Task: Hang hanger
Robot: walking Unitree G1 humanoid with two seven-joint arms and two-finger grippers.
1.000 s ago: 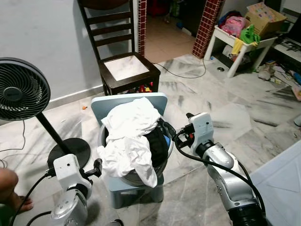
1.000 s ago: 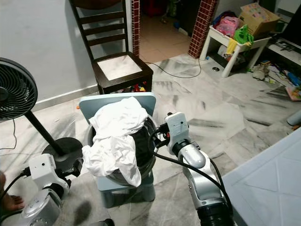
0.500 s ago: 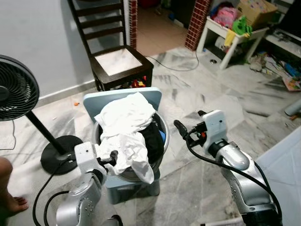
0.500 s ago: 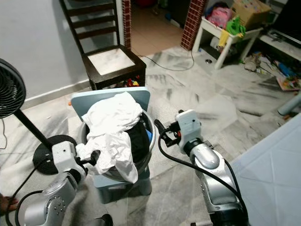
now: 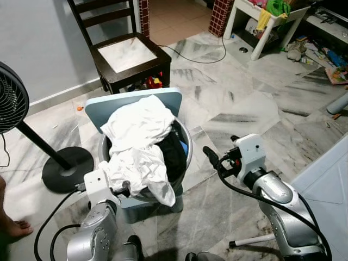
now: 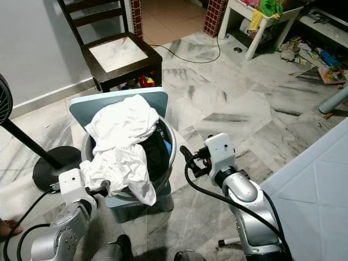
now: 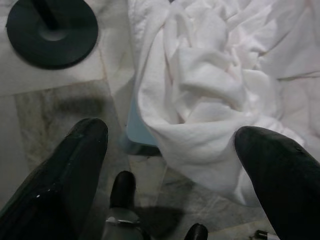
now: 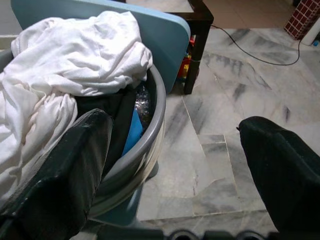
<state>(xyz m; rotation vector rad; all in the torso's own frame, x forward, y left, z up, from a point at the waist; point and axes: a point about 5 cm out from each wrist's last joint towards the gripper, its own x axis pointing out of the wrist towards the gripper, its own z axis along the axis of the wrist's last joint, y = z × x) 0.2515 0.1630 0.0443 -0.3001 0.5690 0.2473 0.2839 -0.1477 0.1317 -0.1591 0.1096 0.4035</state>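
Note:
A grey laundry basket point(image 5: 186, 154) stands on a light blue stool point(image 5: 136, 100). White clothes point(image 5: 138, 130) are heaped in it and hang over its front rim, with dark clothes point(image 5: 173, 155) beneath. My left gripper point(image 5: 124, 188) is open, low at the basket's front left, right by the hanging white cloth point(image 7: 200, 100). A short way off the basket's right side, my right gripper point(image 5: 210, 158) is open and holds nothing; its wrist view looks at the basket rim point(image 8: 159, 107). I can make out no hanger.
A dark wooden chair point(image 5: 128, 54) stands behind the stool, a black standing fan point(image 5: 11, 103) with its round base point(image 5: 68, 168) to the left. A white table point(image 5: 261, 16) with clutter is far right. A white surface point(image 5: 329, 174) and a white rod point(image 5: 247, 241) lie at the near right. A person's foot point(image 5: 11, 228) is at the left.
The camera has tipped down and moved. My left gripper has come in from beside the stool to the hanging white cloth. My right gripper has drawn back from the basket's rim.

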